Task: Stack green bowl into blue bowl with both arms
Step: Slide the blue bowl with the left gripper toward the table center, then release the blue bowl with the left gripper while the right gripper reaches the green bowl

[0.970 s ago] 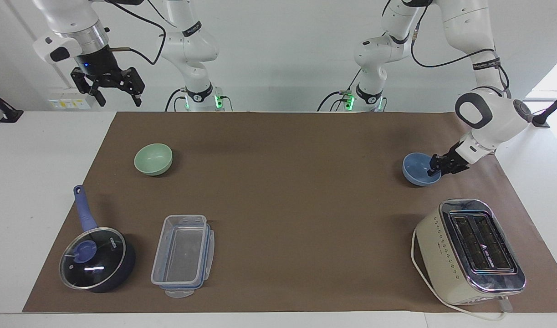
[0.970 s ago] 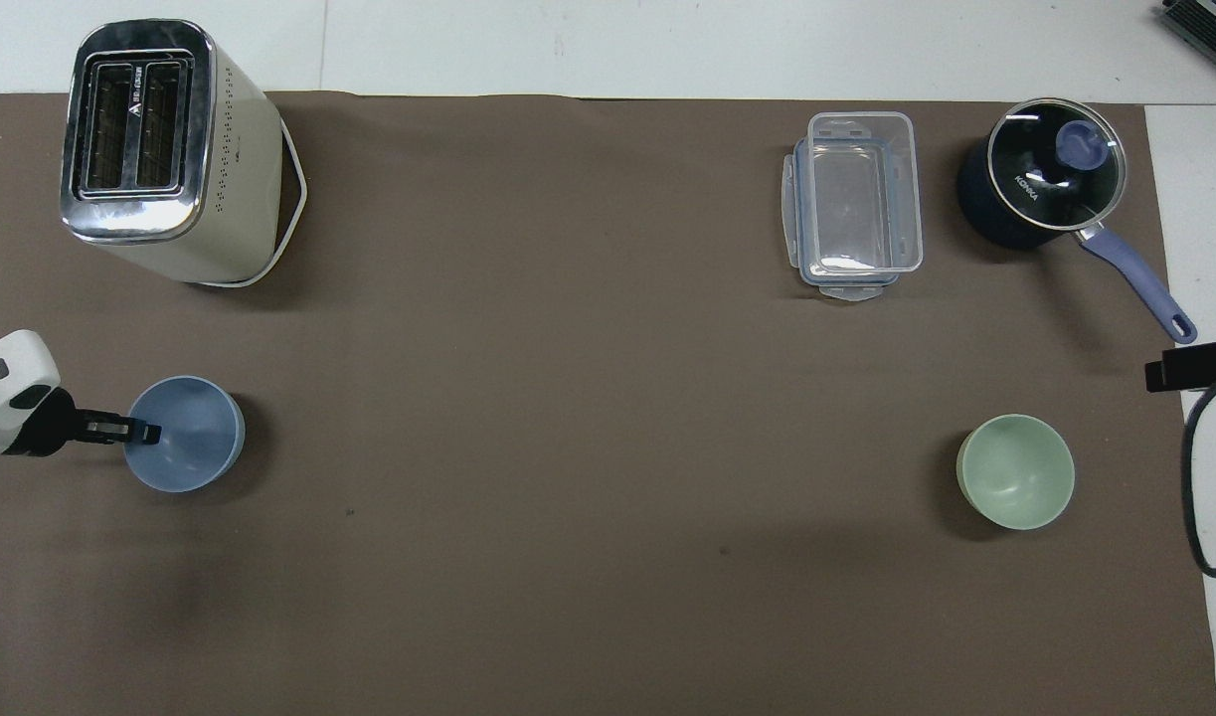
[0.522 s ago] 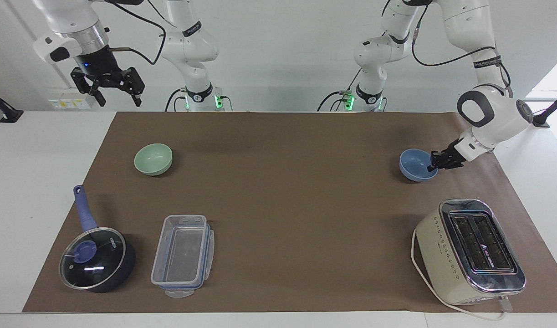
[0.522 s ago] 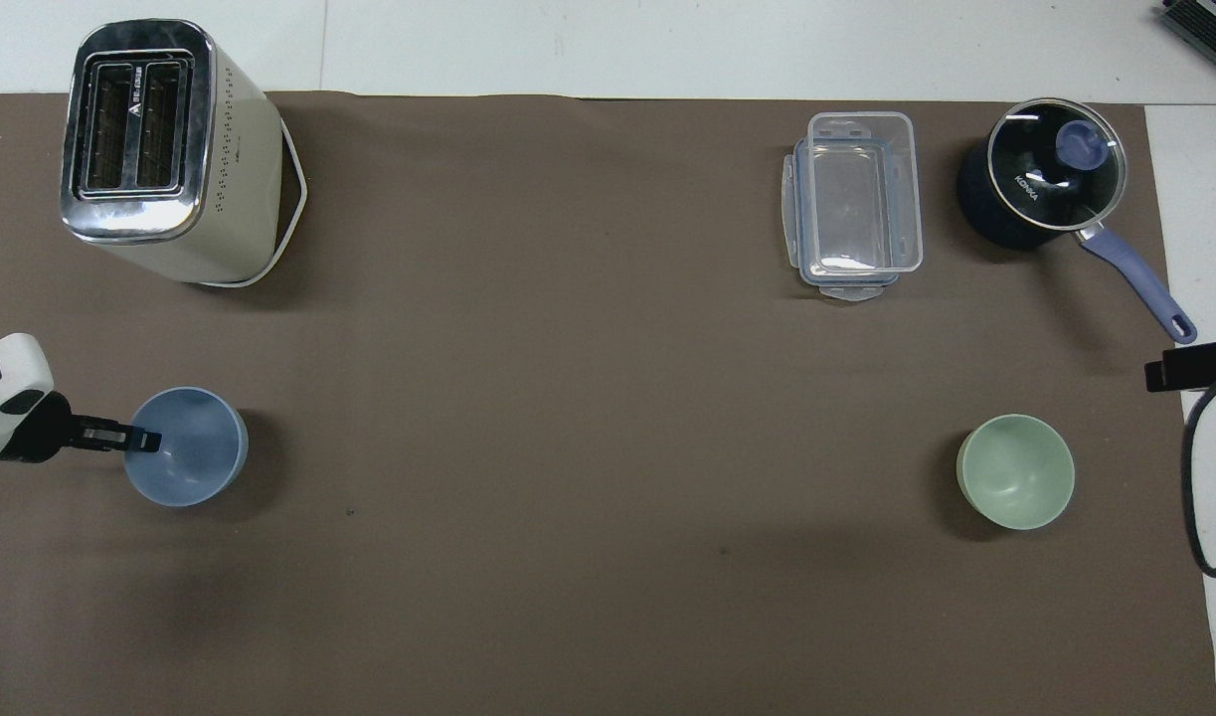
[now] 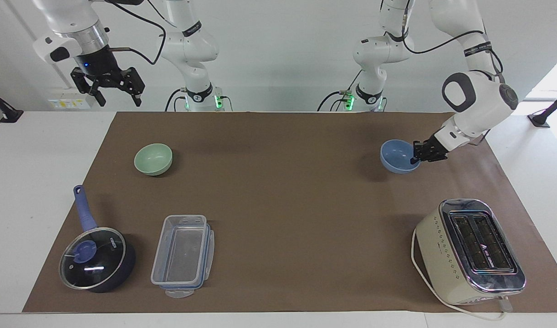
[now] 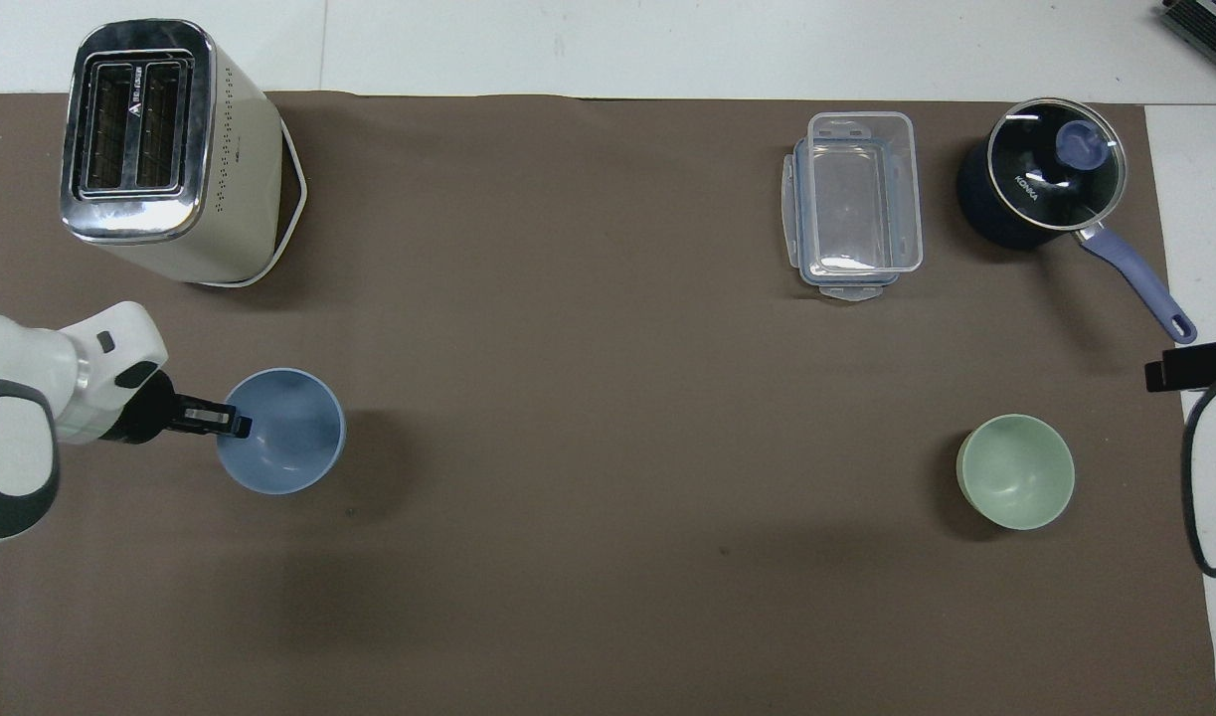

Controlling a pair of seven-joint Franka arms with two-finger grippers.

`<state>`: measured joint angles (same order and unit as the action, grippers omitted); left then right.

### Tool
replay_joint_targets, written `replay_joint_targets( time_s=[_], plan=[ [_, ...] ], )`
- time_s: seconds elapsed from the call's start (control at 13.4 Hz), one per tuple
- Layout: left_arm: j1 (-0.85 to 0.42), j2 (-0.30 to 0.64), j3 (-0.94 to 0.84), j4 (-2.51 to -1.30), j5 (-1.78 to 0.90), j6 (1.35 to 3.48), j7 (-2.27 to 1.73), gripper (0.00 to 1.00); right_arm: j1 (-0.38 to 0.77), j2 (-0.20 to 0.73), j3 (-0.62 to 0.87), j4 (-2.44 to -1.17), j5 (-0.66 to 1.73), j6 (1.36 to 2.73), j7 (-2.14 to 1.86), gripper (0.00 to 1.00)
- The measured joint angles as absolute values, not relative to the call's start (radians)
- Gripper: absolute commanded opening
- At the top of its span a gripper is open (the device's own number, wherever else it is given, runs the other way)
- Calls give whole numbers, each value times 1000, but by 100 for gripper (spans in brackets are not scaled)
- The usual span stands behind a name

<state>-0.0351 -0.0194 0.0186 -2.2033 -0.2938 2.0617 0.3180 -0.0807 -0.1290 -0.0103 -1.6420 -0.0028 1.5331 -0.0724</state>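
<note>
- The left claw (image 5: 415,159) sits at the right of the facing frame, a little above mid-height, clamped tight on the rim of the blue bowl (image 5: 396,156).
- The blue bowl is lifted off the brown mat (image 5: 278,205); its shadow falls on the mat just beside it. In the overhead frame the bowl (image 6: 287,433) shows at mid-left, with the left claw (image 6: 238,426) gripping the rim edge that faces the frame's left border.
- The green bowl (image 5: 153,159) rests upright on the mat in the left half of the facing frame, slightly above centre, toward the right arm's end of the worktop (image 5: 28,182). In the overhead frame it (image 6: 1015,471) lies at lower right, well apart from the blue bowl.
- The right claw (image 5: 116,95) hangs at the upper left of the facing frame, raised high over the worktop's white edge, its fingers spread wide and holding nothing. The right arm waits there.
- A cream toaster (image 5: 469,250) with a chrome top stands at the lower right of the facing frame, with its white cord looped at its base.
- A clear plastic container (image 5: 182,255) sits at lower left of the facing frame, resting on its lid.
- A dark blue saucepan (image 5: 96,259) with a glass lid is just beside the container, nearer the frame's left edge, and its handle points up toward the green bowl.
</note>
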Motion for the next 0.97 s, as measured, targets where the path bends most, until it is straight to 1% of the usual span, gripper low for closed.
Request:
replay_joint_targets(
  time_s=[0.3,0.52,0.75,0.82,0.9,0.97],
  plan=[
    [-300,0,12,-2206,-294,2185,-30,0,-81,-129,-10,-1642,-3,1533,-72,100],
    [-505,60,8,-2208,-294,2324,-252,0,-81,-129,-10,-1642,-3,1533,-72,100],
    [-632,111,6,-2207,-294,2409,-345,0,-81,-129,-10,-1642,-3,1533,-72,100],
    [-657,121,6,-2205,-294,2425,-351,7,-81,-129,-10,-1642,-3,1533,-72,100],
    [-673,124,7,-2204,-294,2432,-352,11,-81,-129,-10,-1642,-3,1533,-72,100],
    [-684,124,7,-2204,-294,2436,-352,21,-81,-129,-10,-1642,-3,1535,-72,100]
  ],
)
